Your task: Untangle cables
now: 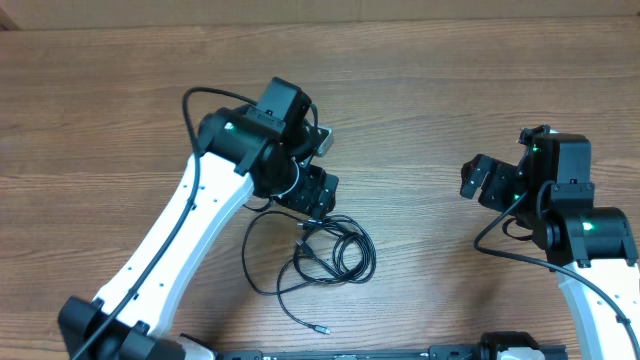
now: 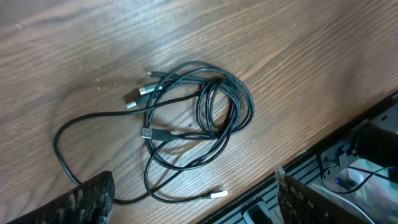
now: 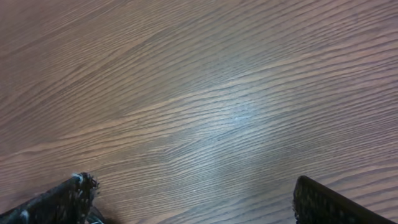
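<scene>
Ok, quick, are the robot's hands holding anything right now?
Left gripper: open, holding nothing.
Right gripper: open, holding nothing.

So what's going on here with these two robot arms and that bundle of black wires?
The two arms are meant to untangle the cables, thin black cords lying in a looped heap on the wooden table. The left gripper hovers high above the table near the heap with its jaws open, holding nothing. The right gripper is off to the side over bare wood, also open and empty. The cords are not yet separated, and a few plug ends stick out.
</scene>
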Robot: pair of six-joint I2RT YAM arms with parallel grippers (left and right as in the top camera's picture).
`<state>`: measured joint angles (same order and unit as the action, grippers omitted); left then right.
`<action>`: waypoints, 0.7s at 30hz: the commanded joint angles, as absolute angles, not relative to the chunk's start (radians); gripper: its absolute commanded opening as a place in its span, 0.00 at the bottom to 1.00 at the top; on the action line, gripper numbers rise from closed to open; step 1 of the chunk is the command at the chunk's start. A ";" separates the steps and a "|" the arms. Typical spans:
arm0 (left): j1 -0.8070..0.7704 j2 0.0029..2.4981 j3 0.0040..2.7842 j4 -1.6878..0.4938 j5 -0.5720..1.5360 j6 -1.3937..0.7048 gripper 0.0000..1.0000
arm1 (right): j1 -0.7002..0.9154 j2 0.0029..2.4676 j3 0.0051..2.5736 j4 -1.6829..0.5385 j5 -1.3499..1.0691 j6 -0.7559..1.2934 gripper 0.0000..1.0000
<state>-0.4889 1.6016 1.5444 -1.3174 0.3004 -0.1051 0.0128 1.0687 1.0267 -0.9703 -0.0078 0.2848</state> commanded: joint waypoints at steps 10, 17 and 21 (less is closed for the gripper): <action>-0.624 1.700 1.397 -1.236 0.416 0.121 0.81 | 0.012 1.058 1.029 -0.975 -0.021 0.280 1.00; -0.716 1.701 1.285 -1.026 0.415 0.337 0.81 | 0.012 1.058 1.029 -0.976 -0.021 0.253 1.00; -0.749 1.701 1.241 -0.932 0.336 0.453 0.83 | 0.012 1.058 1.029 -0.980 -0.021 0.254 1.00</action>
